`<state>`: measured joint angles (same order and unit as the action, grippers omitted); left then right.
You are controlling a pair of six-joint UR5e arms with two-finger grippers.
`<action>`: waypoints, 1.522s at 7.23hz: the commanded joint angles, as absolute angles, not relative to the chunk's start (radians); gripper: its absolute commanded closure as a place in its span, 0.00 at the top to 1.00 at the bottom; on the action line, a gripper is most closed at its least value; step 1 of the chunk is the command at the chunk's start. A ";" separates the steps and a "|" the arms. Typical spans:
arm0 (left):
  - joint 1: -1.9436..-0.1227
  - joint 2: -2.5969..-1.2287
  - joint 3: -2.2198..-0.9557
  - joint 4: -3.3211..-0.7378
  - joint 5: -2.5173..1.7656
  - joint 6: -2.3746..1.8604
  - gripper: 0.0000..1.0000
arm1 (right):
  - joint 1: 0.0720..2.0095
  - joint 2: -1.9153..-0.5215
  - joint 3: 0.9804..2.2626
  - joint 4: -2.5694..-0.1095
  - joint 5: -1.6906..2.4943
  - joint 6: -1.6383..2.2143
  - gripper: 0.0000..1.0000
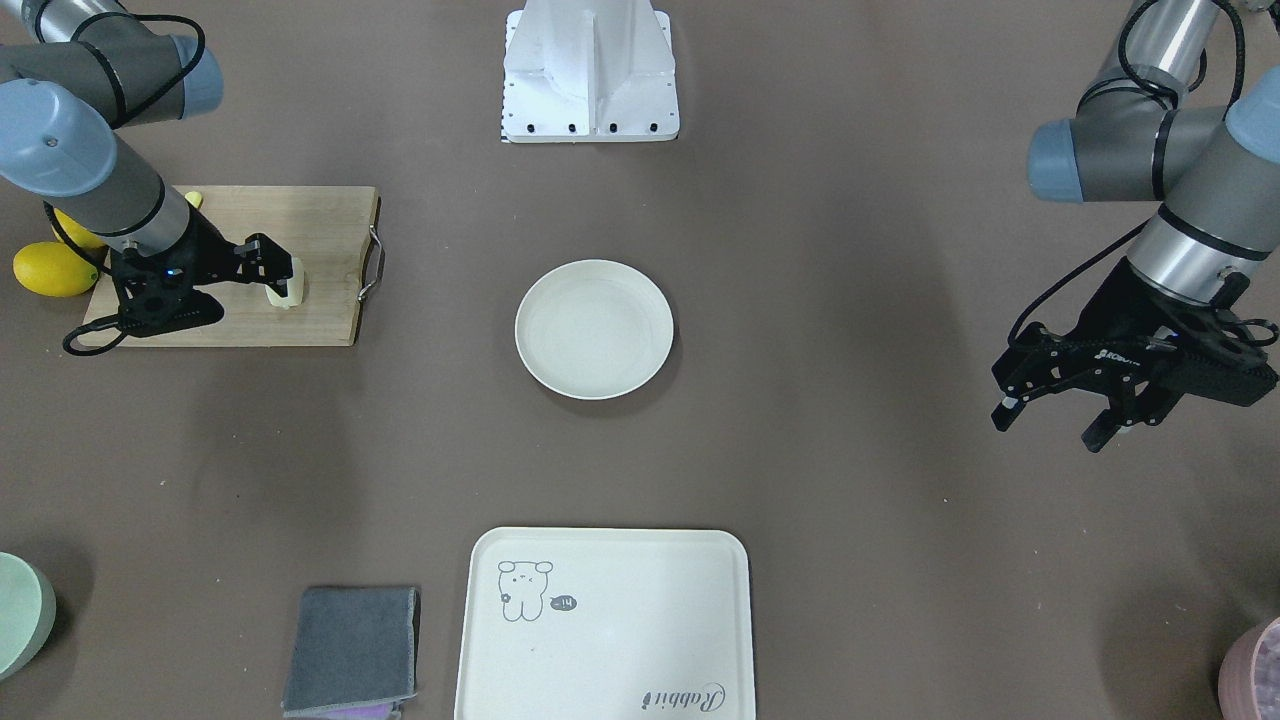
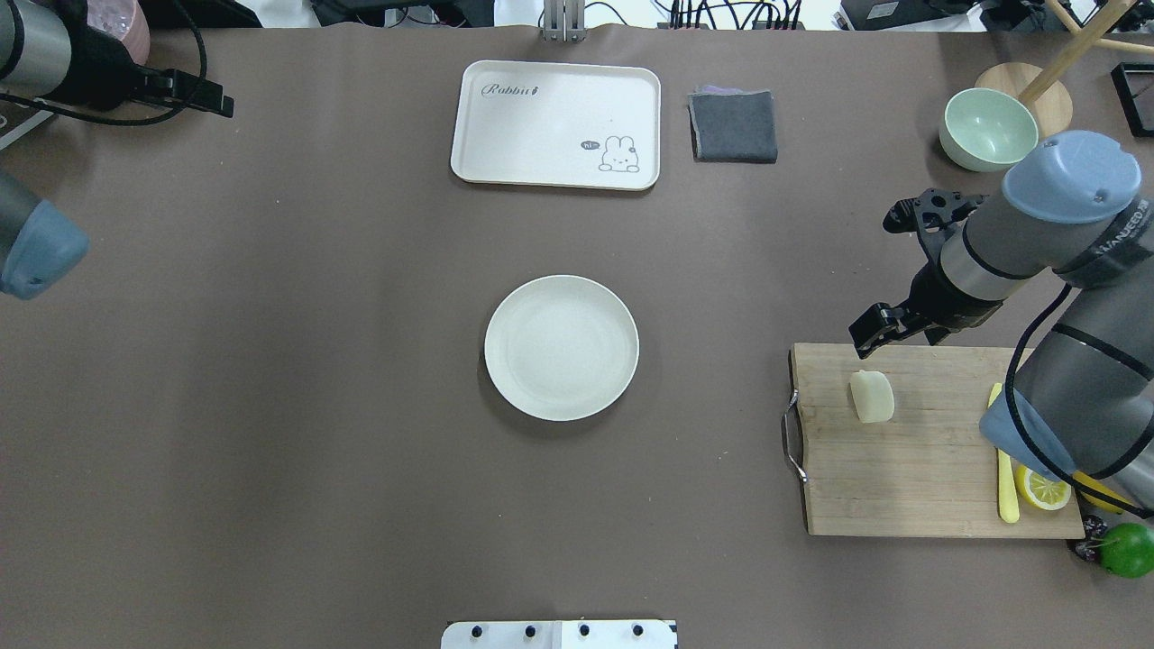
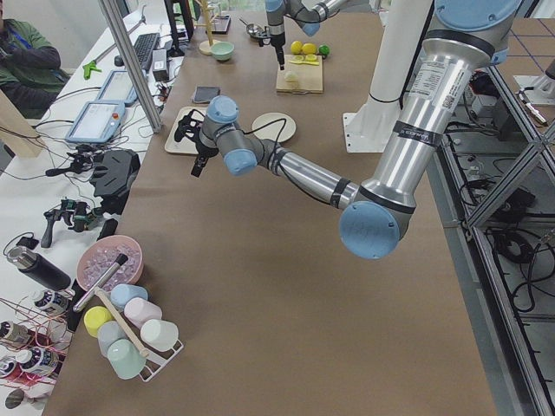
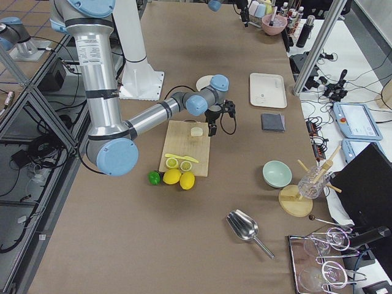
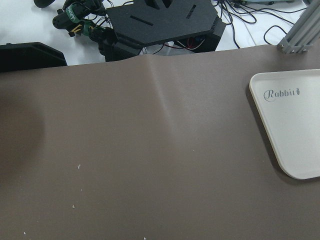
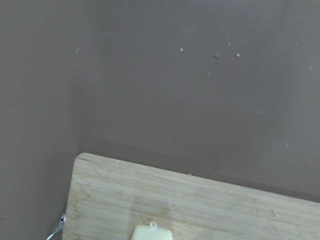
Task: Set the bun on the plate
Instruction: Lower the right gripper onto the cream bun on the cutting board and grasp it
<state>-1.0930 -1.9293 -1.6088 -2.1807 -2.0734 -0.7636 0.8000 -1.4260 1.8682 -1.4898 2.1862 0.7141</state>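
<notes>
The pale cream bun (image 2: 872, 397) lies on a wooden cutting board (image 2: 902, 478) at the table's right. My right gripper (image 1: 283, 262) hovers open just above the bun, over the board's far edge (image 2: 867, 332), and holds nothing. The right wrist view catches only the bun's top (image 6: 152, 233) at its lower edge, without any fingers. The round cream-white plate (image 2: 561, 347) sits empty in the middle of the table. My left gripper (image 1: 1052, 420) hangs open and empty, well off to the left, near the table's far side.
A cream tray (image 2: 554, 122) with a drawn animal and a folded grey cloth (image 2: 733, 126) lie beyond the plate. A pale green bowl (image 2: 987, 129) stands at the far right. A lemon half (image 2: 1043, 488), a yellow knife (image 2: 1005, 478) and a lime (image 2: 1127, 548) crowd the board's right end.
</notes>
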 commanded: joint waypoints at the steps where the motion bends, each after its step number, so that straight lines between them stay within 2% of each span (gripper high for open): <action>1: -1.089 -1.939 -1.606 -2.181 -2.072 -0.765 0.97 | 0.741 -1.424 1.867 -1.489 2.155 0.764 1.00; 4: -1.077 -1.948 -1.603 -2.181 -2.028 -0.764 0.97 | 0.721 -1.430 1.868 -1.488 2.140 0.770 1.00; 6: -1.051 -1.951 -1.603 -2.183 -1.993 -0.765 0.97 | 0.716 -1.439 1.868 -1.489 2.129 0.770 0.93; 9: -1.032 -1.954 -1.605 -2.183 -1.987 -0.767 0.97 | 0.710 -1.453 1.867 -1.489 2.121 0.764 0.93; 10: -1.026 -1.956 -1.605 -2.184 -1.971 -0.767 0.97 | 0.707 -1.454 1.868 -1.488 2.123 0.767 0.82; 11: -1.025 -1.956 -1.606 -2.184 -1.971 -0.767 0.97 | 0.706 -1.456 1.864 -1.453 2.123 0.770 0.65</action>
<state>-1.0293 -1.9552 -1.6050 -2.1839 -1.9770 -0.7670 0.7084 -1.4535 1.8667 -1.4803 2.1226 0.7666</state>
